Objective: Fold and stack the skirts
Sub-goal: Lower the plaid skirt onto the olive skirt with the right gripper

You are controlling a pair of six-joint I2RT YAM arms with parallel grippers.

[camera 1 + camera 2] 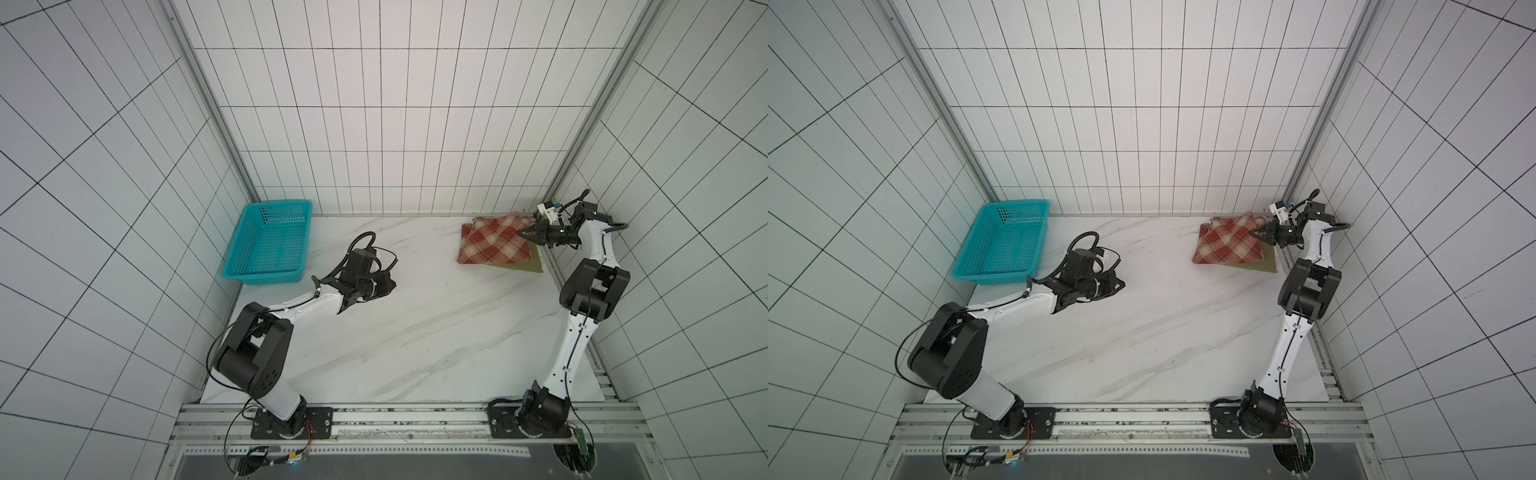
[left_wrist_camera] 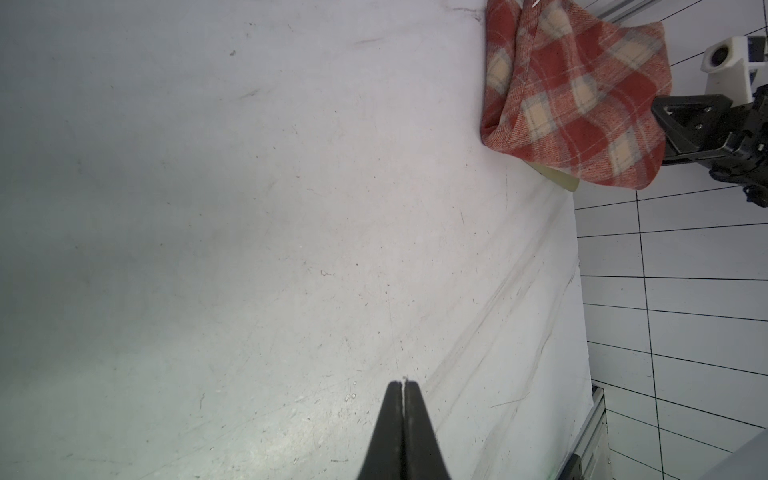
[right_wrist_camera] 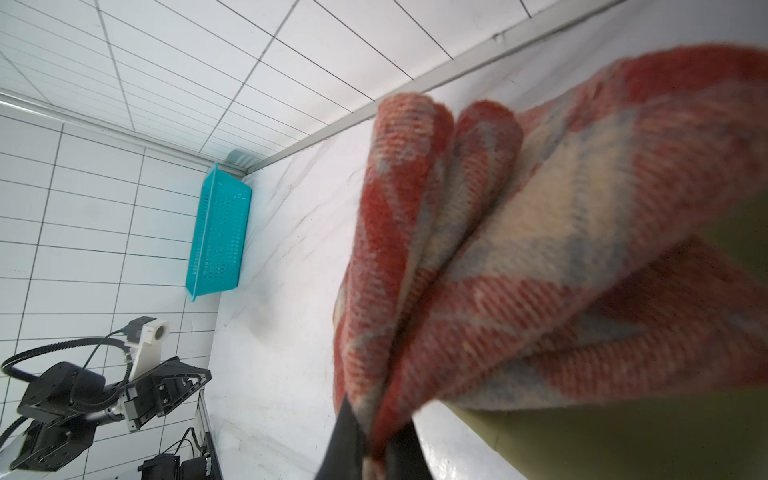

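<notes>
Right gripper (image 1: 522,233) is clenched on the plaid skirt (image 1: 492,243) edge. Plaid skirt sits folded atop the khaki skirt (image 1: 535,267), well apart from the basket (image 1: 266,276). Left gripper (image 2: 402,385) is closed, empty, near the basket.

Top pair: mounted high at cell front, tilted down toward back wall, far and wide. Both cover whole desk (image 1: 415,324), left arm (image 1: 299,307), right arm (image 1: 575,345), basket (image 1: 266,245), plaid skirt (image 1: 494,243), with nearly equal framing.
Left wrist: low over desk, sighting along own fingers (image 2: 388,432) toward plaid skirt (image 2: 582,95), right arm (image 2: 715,133).
Right wrist: very close to plaid skirt (image 3: 540,270), blurred. Beyond it basket (image 3: 218,237), left arm (image 3: 83,399).
</notes>
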